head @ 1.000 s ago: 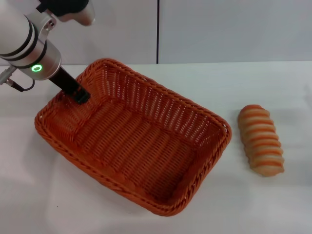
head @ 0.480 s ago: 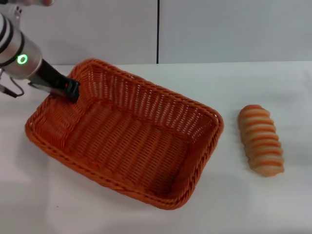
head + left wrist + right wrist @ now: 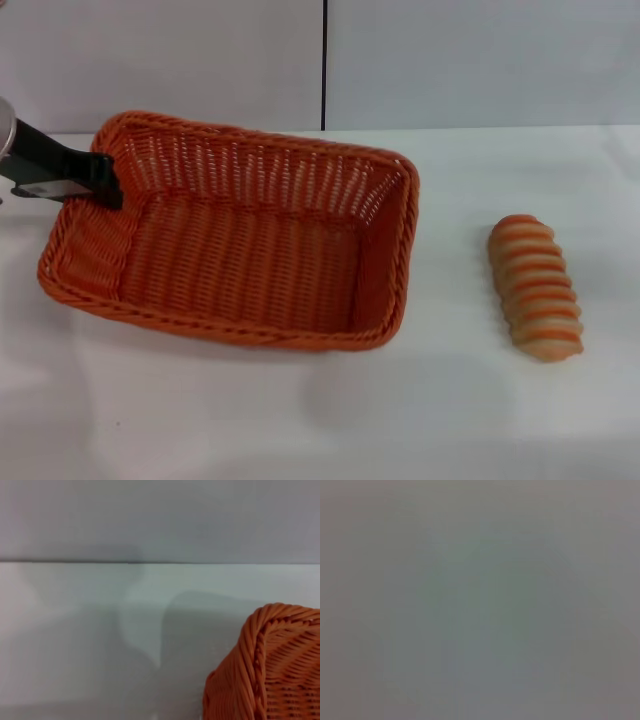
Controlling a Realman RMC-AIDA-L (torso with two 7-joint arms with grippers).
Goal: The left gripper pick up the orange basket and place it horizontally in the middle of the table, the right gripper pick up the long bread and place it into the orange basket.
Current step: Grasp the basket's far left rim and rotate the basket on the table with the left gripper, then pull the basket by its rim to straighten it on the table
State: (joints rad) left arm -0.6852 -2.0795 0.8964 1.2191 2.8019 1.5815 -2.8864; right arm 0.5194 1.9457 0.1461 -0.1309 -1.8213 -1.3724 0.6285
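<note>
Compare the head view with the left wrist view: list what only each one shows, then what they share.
Only the head view shows the striped orange-and-cream long bread lying on the table to the right of the basket, and the black left claw at the basket's left rim. The left wrist view shows nothing extra, only a close-up of one braided corner. Both show the orange woven wicker basket, the plain white table and the wall behind.

orange basket [image 3: 250, 250] lies horizontally on the table [image 3: 300, 420]; striped long bread [image 3: 535, 287] right.
</note>
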